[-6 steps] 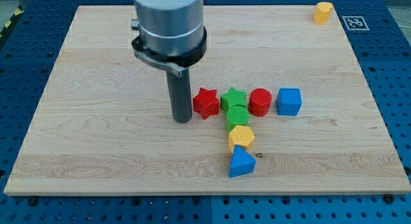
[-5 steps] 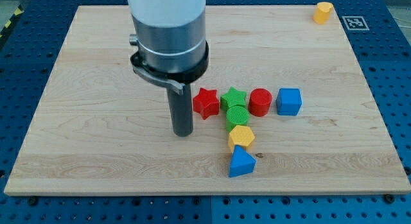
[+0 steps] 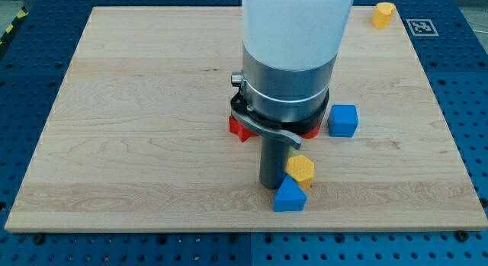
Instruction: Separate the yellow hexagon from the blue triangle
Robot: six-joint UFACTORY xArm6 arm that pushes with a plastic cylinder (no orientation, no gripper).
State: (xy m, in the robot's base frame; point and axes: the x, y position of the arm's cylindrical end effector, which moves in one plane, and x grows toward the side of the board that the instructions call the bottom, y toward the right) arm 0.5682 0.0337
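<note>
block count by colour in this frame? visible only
Yellow: 2, hexagon right of my tip, block at the view's top right
Blue: 2, triangle, cube
Red: 2, star and another piece, both mostly hidden by the arm
Green: 1 partly visible
Total: 7

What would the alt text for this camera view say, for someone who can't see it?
A robot arm's dark rod stands on a wooden board, my tip just left of a touching yellow hexagon and blue triangle. A blue cube sits to the right, a red star partly hidden behind the arm.
</note>
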